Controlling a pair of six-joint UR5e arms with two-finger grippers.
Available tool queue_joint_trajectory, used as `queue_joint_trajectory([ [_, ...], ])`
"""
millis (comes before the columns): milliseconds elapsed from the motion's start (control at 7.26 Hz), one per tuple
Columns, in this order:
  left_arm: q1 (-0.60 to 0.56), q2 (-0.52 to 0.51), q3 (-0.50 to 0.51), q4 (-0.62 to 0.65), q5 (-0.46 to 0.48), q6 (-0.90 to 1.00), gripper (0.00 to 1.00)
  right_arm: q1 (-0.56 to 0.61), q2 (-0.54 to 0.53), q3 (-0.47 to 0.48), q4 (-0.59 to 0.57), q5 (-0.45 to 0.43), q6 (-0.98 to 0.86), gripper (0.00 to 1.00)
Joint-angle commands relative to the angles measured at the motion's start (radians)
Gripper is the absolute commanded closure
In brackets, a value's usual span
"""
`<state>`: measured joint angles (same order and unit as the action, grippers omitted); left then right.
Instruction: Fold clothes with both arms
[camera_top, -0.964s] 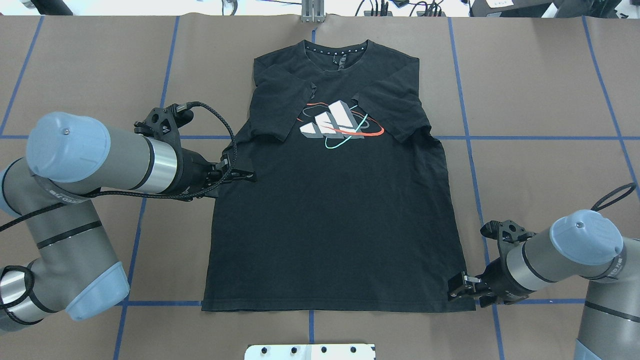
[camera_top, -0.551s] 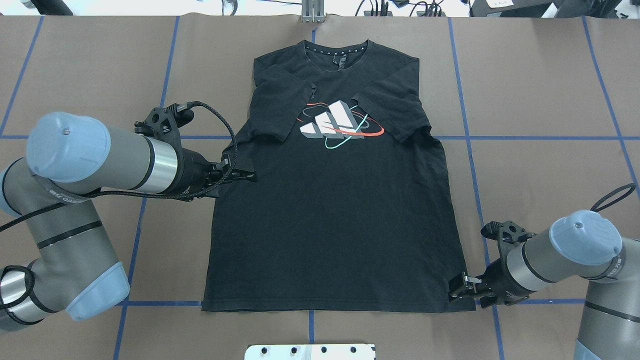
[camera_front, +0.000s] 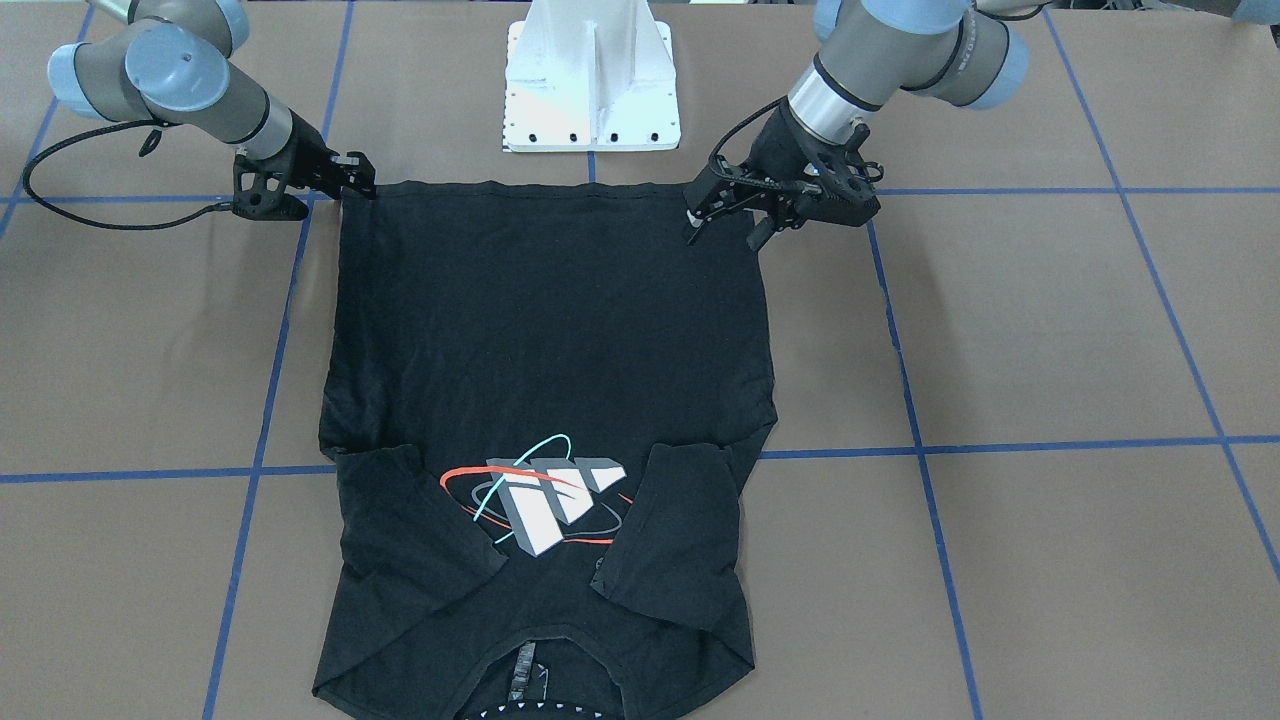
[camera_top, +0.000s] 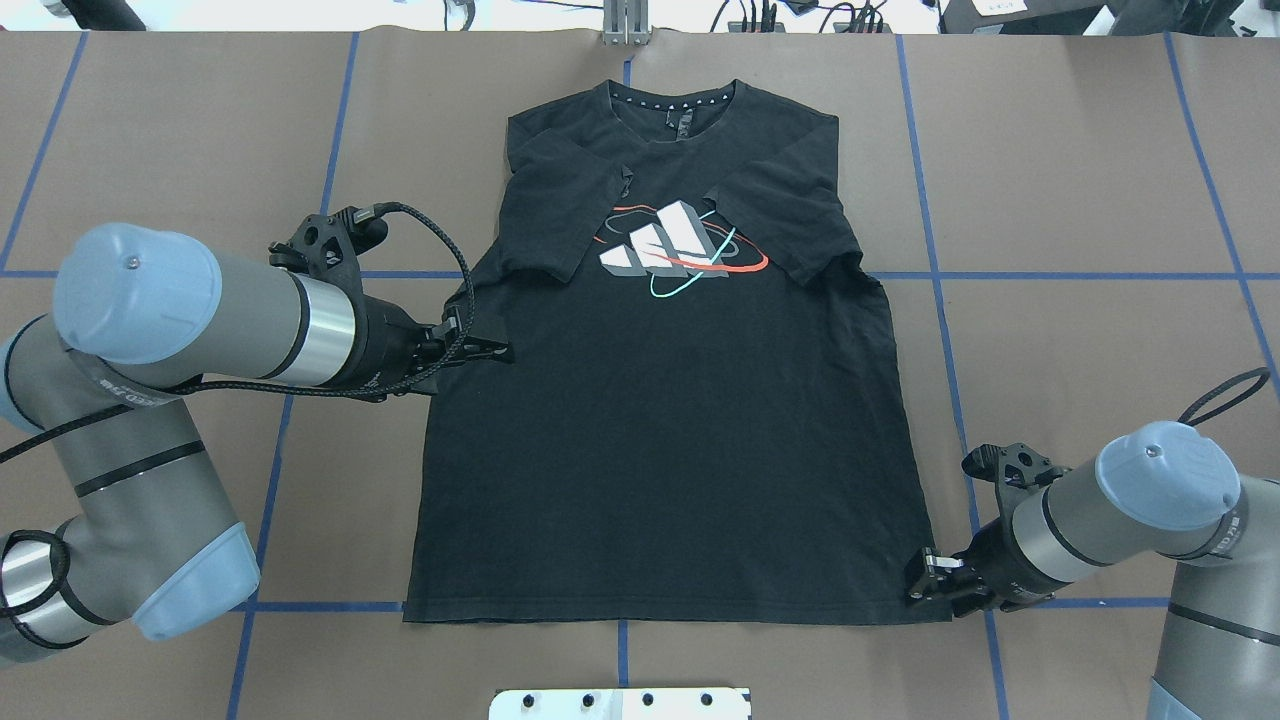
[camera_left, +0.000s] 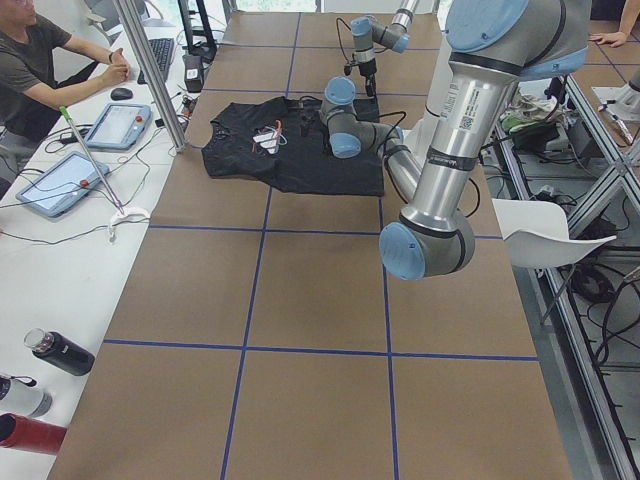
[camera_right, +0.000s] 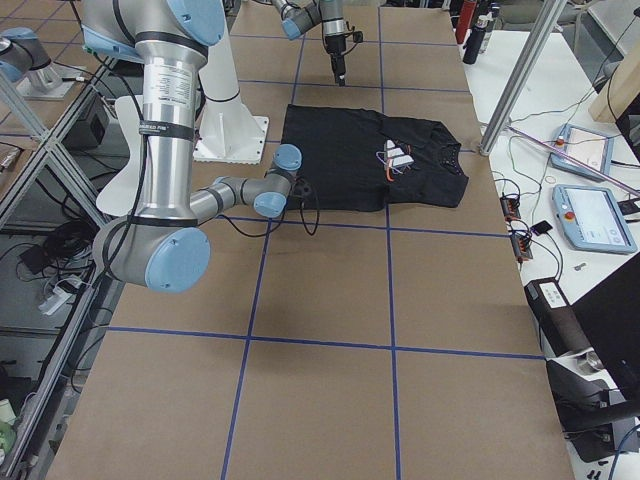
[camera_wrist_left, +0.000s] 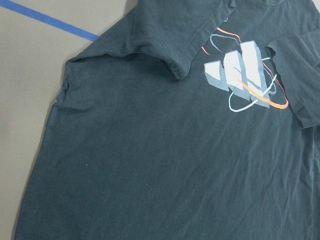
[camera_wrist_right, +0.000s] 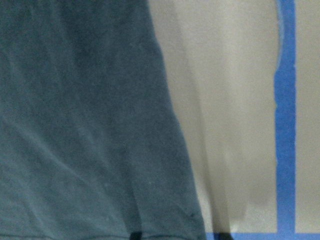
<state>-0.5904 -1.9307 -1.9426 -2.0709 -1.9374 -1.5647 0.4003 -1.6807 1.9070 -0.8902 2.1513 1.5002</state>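
Shirt: the shirt (camera_top: 660, 440) lay flat on the table (camera_top: 1080, 180), logo (camera_top: 670, 250) up, in the middle of the overhead frame.
Axis: its long axis ran top to bottom, with the collar (camera_top: 672, 100) at the top and the hem (camera_top: 660, 612) at the bottom. Both sleeves (camera_top: 560, 200) were folded in over the chest.
Left gripper: the left gripper (camera_front: 725, 232) was at the shirt's left edge, its jaws spread and holding nothing.
Right gripper: the right gripper (camera_top: 920, 585) was at the hem's lower-right corner. I could not tell whether it was gripping.
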Motion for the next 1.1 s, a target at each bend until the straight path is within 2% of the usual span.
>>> queue_joint_trajectory([
  [0, 0.000, -0.001, 0.001, 0.000, 0.000, 0.000, 0.01, 0.000, 0.006, 0.000, -0.001, -0.001, 0.003, 0.52],
  [275, 0.000, -0.001, 0.002, 0.000, 0.000, 0.000, 0.01, 0.000, 0.009, 0.003, -0.001, 0.001, 0.012, 0.86],
  [413, 0.000, -0.001, 0.005, 0.000, 0.000, 0.000, 0.01, 0.002, 0.009, 0.010, 0.000, 0.002, 0.012, 0.96],
  [551, 0.001, -0.001, 0.008, 0.000, 0.000, 0.000, 0.01, 0.002, 0.007, 0.012, 0.004, 0.002, 0.011, 1.00],
  [964, 0.000, 0.012, 0.001, 0.000, 0.000, 0.000, 0.01, 0.003, 0.009, 0.065, 0.010, 0.004, 0.011, 1.00],
])
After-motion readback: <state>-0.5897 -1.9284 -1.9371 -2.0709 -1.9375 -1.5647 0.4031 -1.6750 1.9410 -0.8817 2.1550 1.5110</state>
